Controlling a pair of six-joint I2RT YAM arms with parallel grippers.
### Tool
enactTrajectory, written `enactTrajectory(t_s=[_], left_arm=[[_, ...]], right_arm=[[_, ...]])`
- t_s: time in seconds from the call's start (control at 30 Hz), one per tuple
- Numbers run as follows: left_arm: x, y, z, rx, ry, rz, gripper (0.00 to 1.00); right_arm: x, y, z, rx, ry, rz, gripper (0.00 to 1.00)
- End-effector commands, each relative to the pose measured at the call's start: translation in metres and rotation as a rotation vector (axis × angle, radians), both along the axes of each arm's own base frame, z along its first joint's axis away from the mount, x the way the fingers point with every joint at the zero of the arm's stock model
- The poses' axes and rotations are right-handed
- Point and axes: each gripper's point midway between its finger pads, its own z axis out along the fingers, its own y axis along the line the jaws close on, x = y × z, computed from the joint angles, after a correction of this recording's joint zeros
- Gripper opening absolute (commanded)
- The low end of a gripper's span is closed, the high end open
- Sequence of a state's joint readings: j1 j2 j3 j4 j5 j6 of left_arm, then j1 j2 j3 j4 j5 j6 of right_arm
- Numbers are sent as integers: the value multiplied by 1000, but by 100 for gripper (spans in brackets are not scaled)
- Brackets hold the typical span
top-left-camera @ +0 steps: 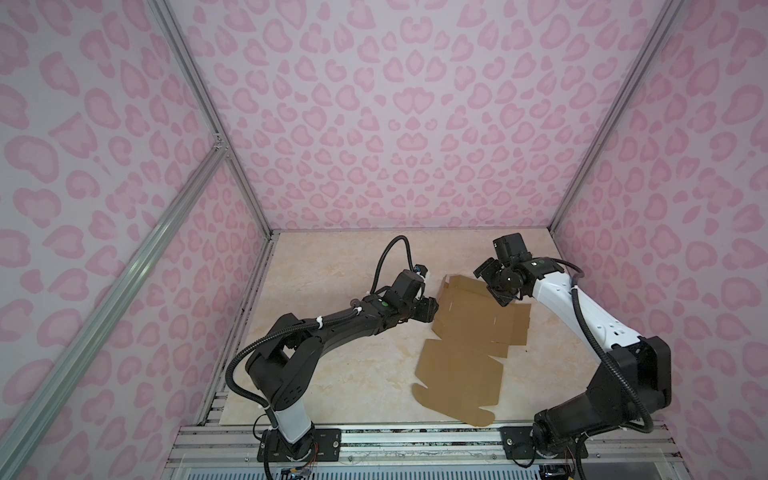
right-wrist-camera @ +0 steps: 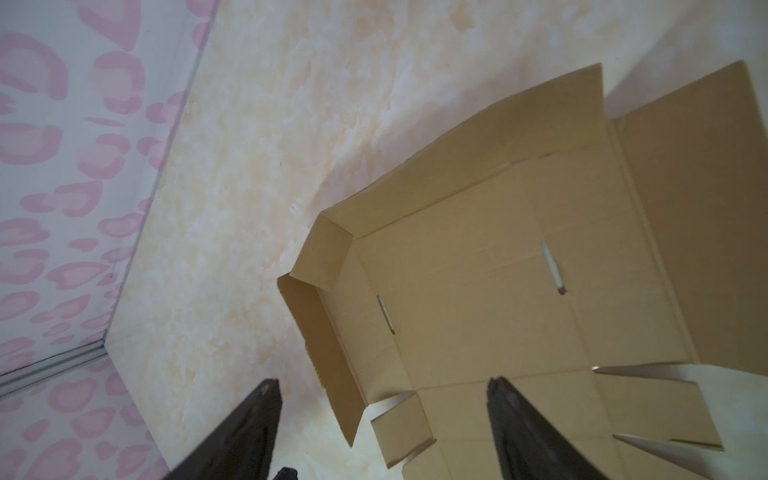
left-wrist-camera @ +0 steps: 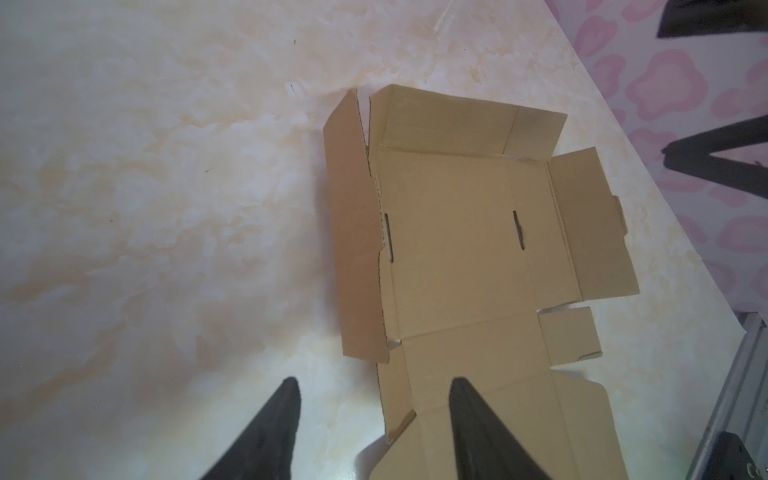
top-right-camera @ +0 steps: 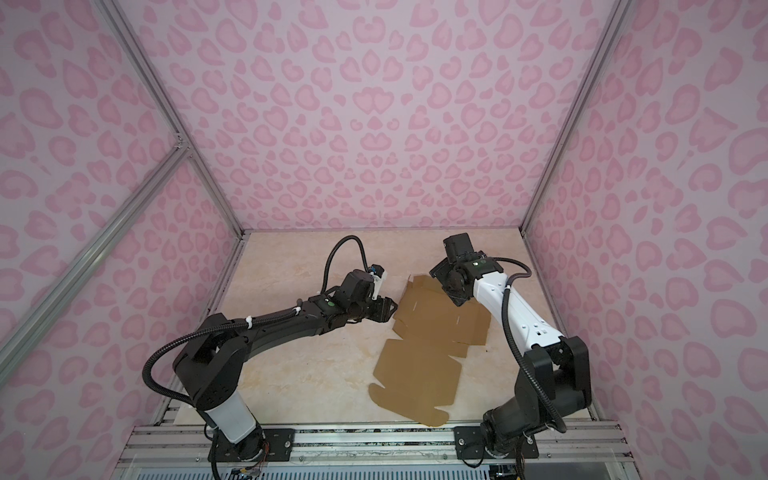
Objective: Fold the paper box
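The paper box (top-left-camera: 469,332) (top-right-camera: 432,336) is a brown die-cut sheet lying mostly flat on the marbled table, right of the middle. In the left wrist view the paper box (left-wrist-camera: 453,249) has its far wall and one side flap (left-wrist-camera: 357,232) partly raised. The opposite side flap lies nearly flat. My left gripper (top-left-camera: 432,309) (top-right-camera: 388,311) (left-wrist-camera: 374,382) is open at the sheet's left edge and holds nothing. My right gripper (top-left-camera: 492,286) (top-right-camera: 446,286) (right-wrist-camera: 383,381) is open above the far right corner of the paper box (right-wrist-camera: 478,291), also holding nothing.
The table (top-left-camera: 333,372) is closed in by pink patterned walls (top-left-camera: 415,124) on three sides. An aluminium rail (top-left-camera: 415,440) carrying both arm bases runs along the front. The sheet's near flap reaches almost to that rail.
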State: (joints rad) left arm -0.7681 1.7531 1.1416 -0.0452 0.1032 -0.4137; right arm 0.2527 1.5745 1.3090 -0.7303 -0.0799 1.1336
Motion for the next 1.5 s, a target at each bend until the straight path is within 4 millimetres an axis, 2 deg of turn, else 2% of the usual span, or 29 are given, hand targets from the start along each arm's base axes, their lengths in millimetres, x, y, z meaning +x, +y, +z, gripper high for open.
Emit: enactTrajectory(t_s=[0.0,0.1,0.17,0.27,0.4,0.5,0.73,0.77,0.87,0.97,1.23,1.47], left_arm=[[1,-6,-2,-5,14,-48,62],[5,-11,-1,-16,15,-74,62],[8,-14,-2,-15,20,-85,62],[12,-20,-5,-16,30,-93,62],[13,-28,-8,-35,58,-105,62],[14,-27,-10,-28,55,-103,62],[15,-27,-18,-10,64,-100,62],[16,-26,-19,-8,64,-96,62],[16,-27,-20,-5,63,-94,62],[16,-27,-21,-3,63,-92,62],[11,-29,-24,15,55,-96,62],[9,-26,-26,36,45,-92,62]], right_arm=[[2,-4,-16,3,72,3,80],[8,-11,-28,-30,108,-9,80],[10,-8,-40,10,140,-17,78],[15,-8,-45,10,157,-42,77],[18,-20,-57,-2,181,-105,76],[23,-24,-66,25,198,-130,75],[40,-28,-77,22,223,-177,74],[49,-27,-70,29,202,-179,73],[56,-29,-68,18,203,-201,72],[58,-34,-71,2,211,-239,71],[61,-28,-88,41,259,-268,70],[63,-35,-97,33,271,-305,68]])
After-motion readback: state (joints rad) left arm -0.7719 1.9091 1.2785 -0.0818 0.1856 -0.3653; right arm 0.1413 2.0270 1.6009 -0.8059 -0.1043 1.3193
